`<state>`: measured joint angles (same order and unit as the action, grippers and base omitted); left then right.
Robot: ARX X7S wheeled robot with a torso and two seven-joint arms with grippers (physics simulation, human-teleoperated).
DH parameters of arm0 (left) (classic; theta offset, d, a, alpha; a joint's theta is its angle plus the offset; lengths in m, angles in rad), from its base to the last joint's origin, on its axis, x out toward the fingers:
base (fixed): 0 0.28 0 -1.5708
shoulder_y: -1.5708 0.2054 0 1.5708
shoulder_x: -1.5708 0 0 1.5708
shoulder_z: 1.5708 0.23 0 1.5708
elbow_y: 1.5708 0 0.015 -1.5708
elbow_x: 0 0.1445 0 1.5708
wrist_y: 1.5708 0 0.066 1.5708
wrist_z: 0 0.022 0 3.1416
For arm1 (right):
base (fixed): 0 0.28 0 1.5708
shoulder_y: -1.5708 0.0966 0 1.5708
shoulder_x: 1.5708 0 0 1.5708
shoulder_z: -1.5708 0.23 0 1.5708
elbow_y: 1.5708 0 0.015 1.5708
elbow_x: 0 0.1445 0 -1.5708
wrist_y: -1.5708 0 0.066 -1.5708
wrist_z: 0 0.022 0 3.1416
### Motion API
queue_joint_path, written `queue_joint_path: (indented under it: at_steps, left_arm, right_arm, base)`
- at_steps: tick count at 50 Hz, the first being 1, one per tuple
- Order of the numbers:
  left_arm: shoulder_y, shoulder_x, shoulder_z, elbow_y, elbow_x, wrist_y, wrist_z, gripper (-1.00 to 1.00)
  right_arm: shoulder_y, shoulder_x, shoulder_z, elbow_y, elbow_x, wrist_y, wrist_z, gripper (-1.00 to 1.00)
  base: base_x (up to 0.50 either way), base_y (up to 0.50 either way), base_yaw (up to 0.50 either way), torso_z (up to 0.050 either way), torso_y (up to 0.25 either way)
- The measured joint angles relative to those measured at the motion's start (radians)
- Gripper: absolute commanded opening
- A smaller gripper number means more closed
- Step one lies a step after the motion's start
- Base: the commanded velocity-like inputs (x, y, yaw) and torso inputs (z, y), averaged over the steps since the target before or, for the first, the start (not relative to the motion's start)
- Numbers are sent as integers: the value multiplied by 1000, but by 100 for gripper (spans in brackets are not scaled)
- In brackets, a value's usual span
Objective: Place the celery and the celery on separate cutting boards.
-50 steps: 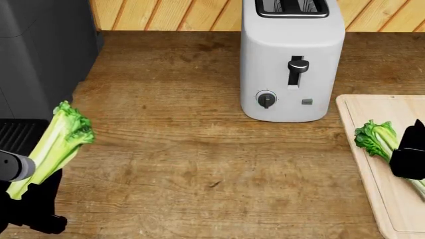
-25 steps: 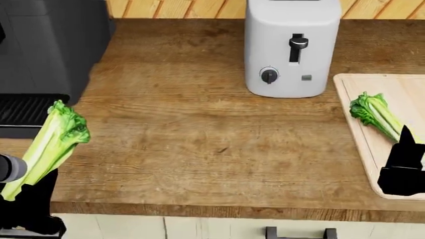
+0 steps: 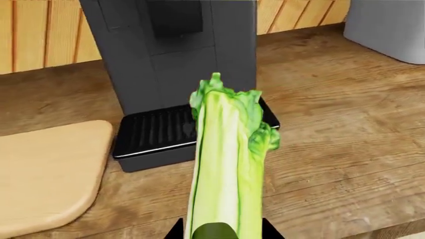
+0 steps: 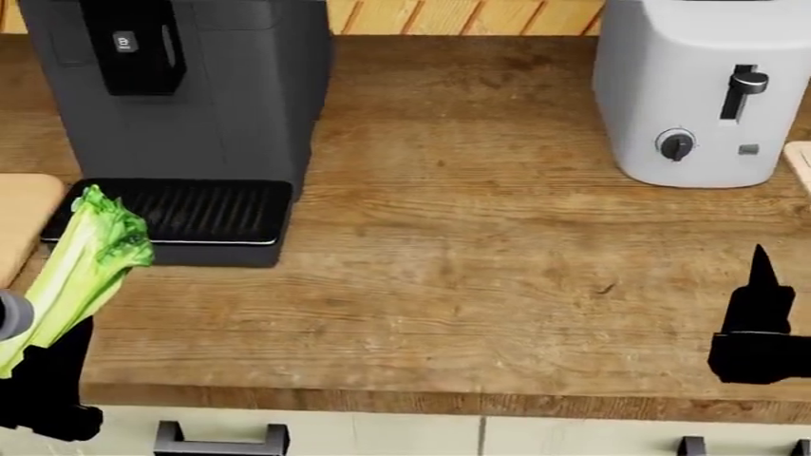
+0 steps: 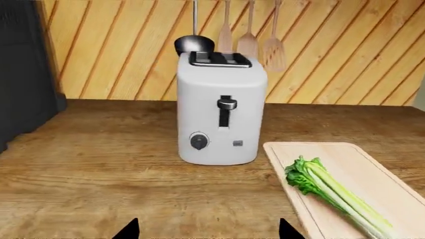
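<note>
My left gripper (image 4: 38,366) is shut on one celery (image 4: 79,266), held above the counter's front left with its leafy top pointing up; it fills the left wrist view (image 3: 226,164). The tan round-cornered cutting board (image 3: 47,174) lies beside the coffee machine, and its edge shows at the head view's left (image 4: 15,223). The second celery (image 5: 332,191) lies on the pale grooved cutting board (image 5: 371,164) right of the toaster, with only a corner of that board in the head view (image 4: 802,157). My right gripper (image 5: 208,234) is open and empty, low over the counter (image 4: 758,313).
A dark coffee machine (image 4: 178,95) with a drip tray (image 4: 190,214) stands at the back left. A white toaster (image 4: 704,90) stands at the back right. Utensils (image 5: 249,35) hang on the wooden wall. The counter's front edge (image 4: 405,404) is near both grippers.
The head view has swung left: the coffee machine and tan board came into view and the pale board with its celery slid out right. The right gripper is off the second celery.
</note>
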<state>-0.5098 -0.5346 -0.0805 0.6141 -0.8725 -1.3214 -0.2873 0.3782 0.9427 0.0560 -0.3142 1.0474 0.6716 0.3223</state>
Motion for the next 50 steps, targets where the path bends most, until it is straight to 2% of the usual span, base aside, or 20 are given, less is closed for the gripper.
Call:
queue_joint_path:
  at_steps: [27, 46, 50]
  left_arm:
    - [-24, -17, 20, -27, -3, 8, -13, -100]
    - [-14, -21, 34, -41, 3, 33, -15, -100]
    - [-11, -24, 33, -44, 10, 36, -17, -100]
  right_arm:
    - [-29, -8, 2, -3, -24, -27, -6, 100]
    - [-51, -19, -1, 2, -51, -58, -20, 100]
    - [-60, -24, 3, 2, -47, -65, -24, 100]
  base:
    - [9, 500, 0, 0, 0]
    - [215, 500, 0, 1, 1]
    - [148, 161, 0, 0, 3]
